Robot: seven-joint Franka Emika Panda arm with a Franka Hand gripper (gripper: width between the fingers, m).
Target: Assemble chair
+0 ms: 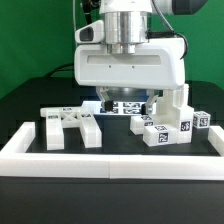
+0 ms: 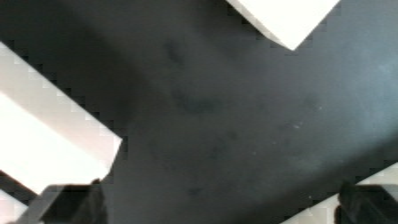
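The chair lies in loose white tagged parts on the black table. An X-braced frame [image 1: 70, 126] lies toward the exterior view's left. A cluster of blocky slabs and square legs [image 1: 168, 124] lies toward the exterior view's right. My gripper [image 1: 126, 100] hangs low over the middle of the table between them, touching neither. In the wrist view my gripper [image 2: 217, 203] is open, its dark fingertips [image 2: 64, 204] far apart with only bare black table between them. White part edges [image 2: 39, 122] show at the sides of that view; I cannot tell which parts they are.
A long low white rail [image 1: 110, 160] runs along the front and up both sides of the work area. The marker board [image 1: 130, 106] lies flat just behind my gripper. A green backdrop stands behind the table.
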